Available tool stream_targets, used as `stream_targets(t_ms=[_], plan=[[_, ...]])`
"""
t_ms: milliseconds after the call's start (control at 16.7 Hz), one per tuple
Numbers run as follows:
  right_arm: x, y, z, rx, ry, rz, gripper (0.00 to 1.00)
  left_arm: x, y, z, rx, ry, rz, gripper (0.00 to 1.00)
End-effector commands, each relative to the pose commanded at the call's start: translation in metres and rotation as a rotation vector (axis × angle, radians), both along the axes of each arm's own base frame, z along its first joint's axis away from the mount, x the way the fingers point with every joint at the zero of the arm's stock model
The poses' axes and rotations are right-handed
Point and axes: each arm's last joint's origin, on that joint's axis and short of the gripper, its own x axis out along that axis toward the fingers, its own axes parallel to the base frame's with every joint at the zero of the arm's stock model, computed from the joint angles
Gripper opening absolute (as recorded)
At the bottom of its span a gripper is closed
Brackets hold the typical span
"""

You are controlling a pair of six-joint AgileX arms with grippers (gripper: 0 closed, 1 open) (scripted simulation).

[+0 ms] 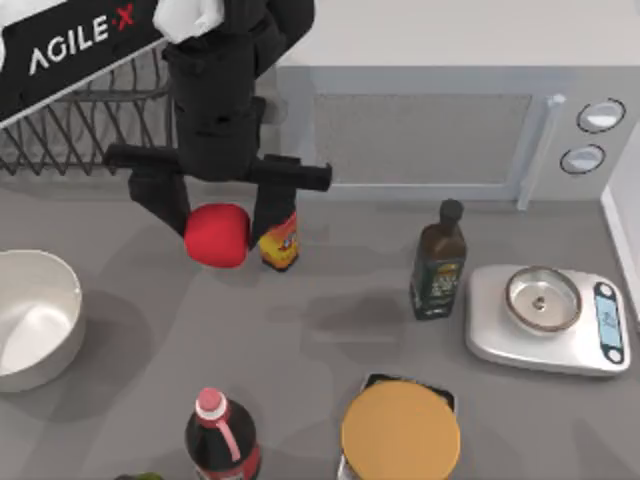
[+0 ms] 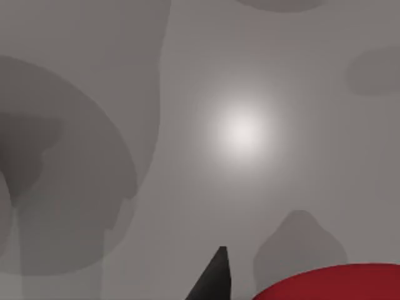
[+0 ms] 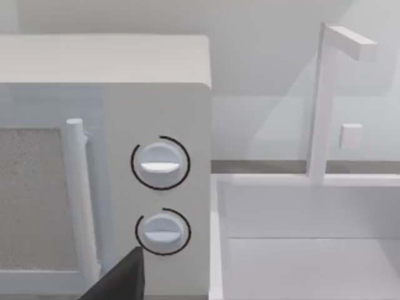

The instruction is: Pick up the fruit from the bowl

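The small, smooth bright-red round fruit (image 1: 217, 236) is seen clamped between the left gripper's (image 1: 218, 222) fingers, lifted clear of the white glossy deep bowl (image 1: 60, 285); little seems left to do.

black left arm (image 1: 225, 100) (white-lettered)

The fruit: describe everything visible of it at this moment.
The fruit is a plain, smooth, bright-red ball, out of the bowl and well to its right. It sits between the dark fingers of the left hand, near a small bottle. The left wrist view shows its red edge over the table.
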Motion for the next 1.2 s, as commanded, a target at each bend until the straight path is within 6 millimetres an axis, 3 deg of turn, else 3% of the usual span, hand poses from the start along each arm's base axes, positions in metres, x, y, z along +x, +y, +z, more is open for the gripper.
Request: stream_targets(t_ms=[360,780,1200], plan=[[0.000,0.000,0.000,0.000,0.000,0.000,1.00,0.006,-0.003,-0.062,-0.028,-0.047,0.048,0.00],[0.000,0.000,0.000,0.000,0.000,0.000,1.00,0.015,-0.003,-0.072,-0.059,-0.097,0.114,0.00],[0.000,0.000,0.000,0.000,0.000,0.000,1.00,0.015,-0.003,-0.072,-0.059,-0.097,0.114,0.53]])
